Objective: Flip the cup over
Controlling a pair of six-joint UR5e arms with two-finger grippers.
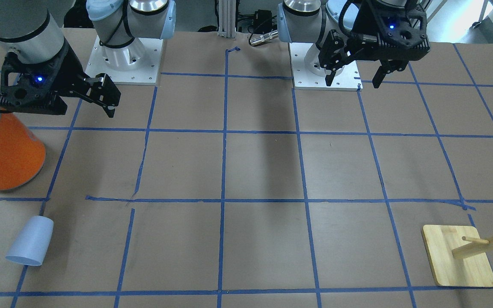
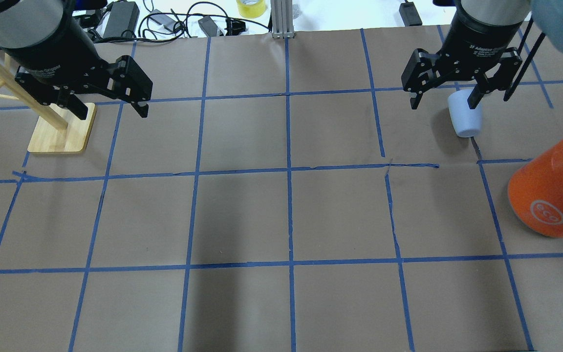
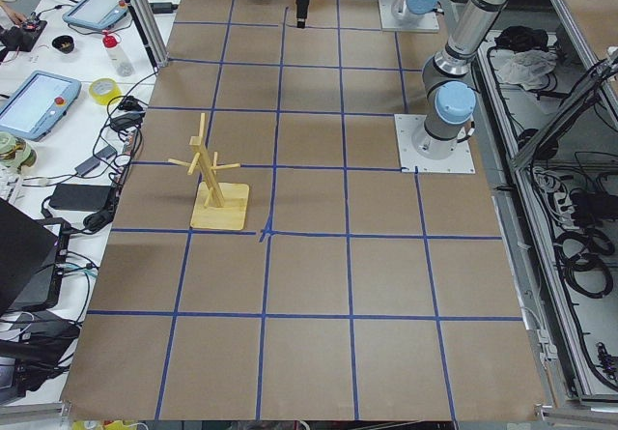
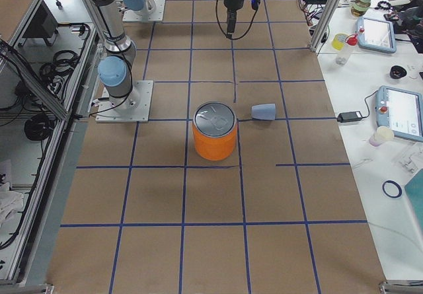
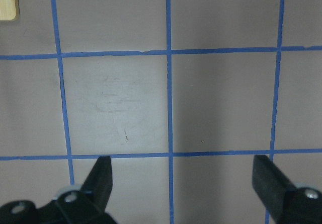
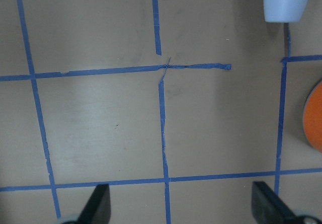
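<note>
The pale blue cup (image 1: pixel 30 247) lies on its side on the brown table, open end toward the far edge and closed end toward me. It also shows in the overhead view (image 2: pixel 465 117) and at the top right of the right wrist view (image 6: pixel 287 0). My right gripper (image 2: pixel 443 101) hangs open and empty well above the table, short of the cup; its two fingertips frame the bottom of the right wrist view (image 6: pixel 183 206). My left gripper (image 2: pixel 110 108) is open and empty above the table's left side, also seen in the front view (image 1: pixel 354 79).
A large orange can (image 2: pixel 550 195) with a silver top stands on the right, between the cup and my base. A wooden peg stand (image 2: pixel 61 134) stands at the far left, just beyond the left gripper. Blue tape lines grid the table. Cables lie past the far edge.
</note>
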